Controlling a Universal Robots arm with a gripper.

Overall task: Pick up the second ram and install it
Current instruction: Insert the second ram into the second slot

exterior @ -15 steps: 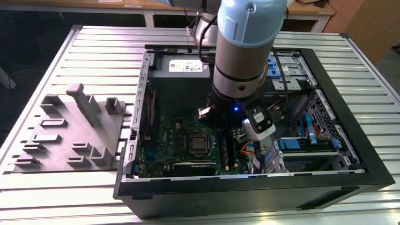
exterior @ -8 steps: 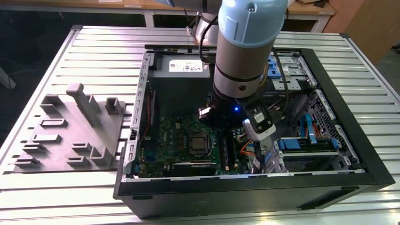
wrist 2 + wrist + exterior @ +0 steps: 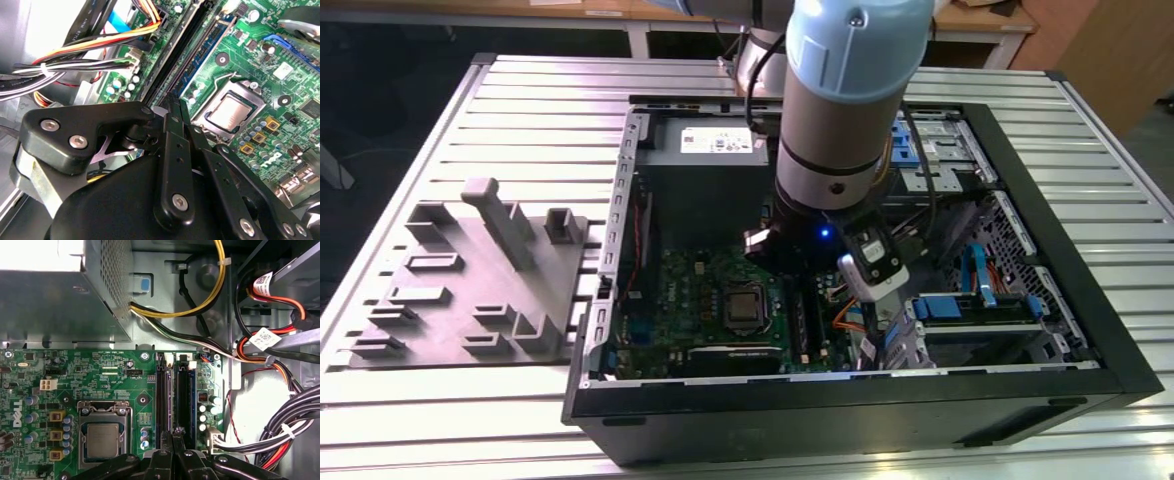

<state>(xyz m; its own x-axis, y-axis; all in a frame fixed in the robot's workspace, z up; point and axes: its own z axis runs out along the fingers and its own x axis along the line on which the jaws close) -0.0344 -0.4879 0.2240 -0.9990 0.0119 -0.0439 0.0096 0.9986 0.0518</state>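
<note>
My gripper (image 3: 173, 100) (image 3: 174, 432) hangs inside the open computer case (image 3: 607, 300), low over the green motherboard (image 3: 100, 370) (image 3: 700, 285). Its two thin black fingers are pressed together. Their tips sit right at the long black memory slots (image 3: 175, 390) (image 3: 175, 55), beside the square silver processor (image 3: 102, 440) (image 3: 230, 112). Thin dark strips stand edge-up along the slots. I cannot tell whether one of them is the second ram, but nothing is between the fingers. In the exterior view the arm (image 3: 847, 120) reaches down into the case and covers the gripper.
Bundles of coloured cables (image 3: 270, 365) (image 3: 85, 55) crowd the side of the slots away from the processor. The metal power supply box (image 3: 55, 300) and blue-tabbed drive bays (image 3: 974, 300) stand close by. A grey fixture block (image 3: 467, 280) lies on the slatted table at the exterior view's left.
</note>
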